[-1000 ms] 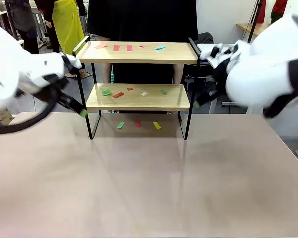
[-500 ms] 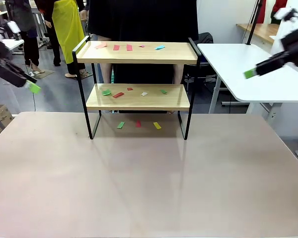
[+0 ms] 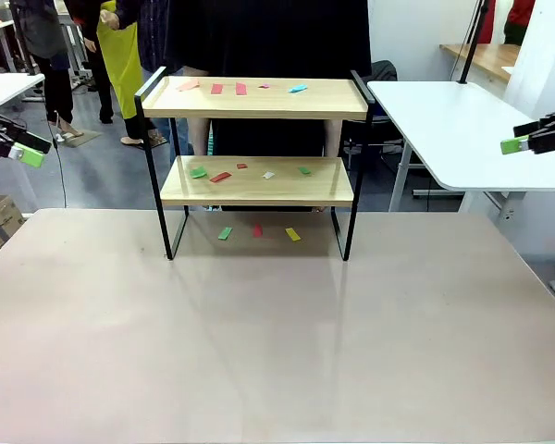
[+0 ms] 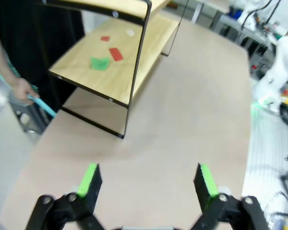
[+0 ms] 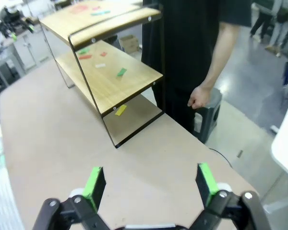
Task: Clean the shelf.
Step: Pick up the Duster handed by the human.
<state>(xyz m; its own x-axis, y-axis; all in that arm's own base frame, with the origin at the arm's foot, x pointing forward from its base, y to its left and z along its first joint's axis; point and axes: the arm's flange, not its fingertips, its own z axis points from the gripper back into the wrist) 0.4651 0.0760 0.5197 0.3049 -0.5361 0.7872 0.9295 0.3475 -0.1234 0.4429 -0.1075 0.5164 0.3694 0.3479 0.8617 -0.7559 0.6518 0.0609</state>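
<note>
At either side of the table (image 3: 277, 333) the left gripper (image 4: 147, 179) and the right gripper (image 5: 149, 181) hung wide open and empty. Toward its far edge stood one shelf (image 3: 259, 109), probably light but stiff, best held by a black end rail (image 3: 150, 83); flimsy paper scraps (image 3: 225, 233) lay three under it, five on the lower board (image 3: 328, 187), five on top.

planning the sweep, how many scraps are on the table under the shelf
3, on the table under the shelf: green scrap left, red scrap middle, yellow scrap right. None looks hidden.

Left gripper (image 3: 25, 153), right gripper (image 3: 520, 144); farther out
</note>
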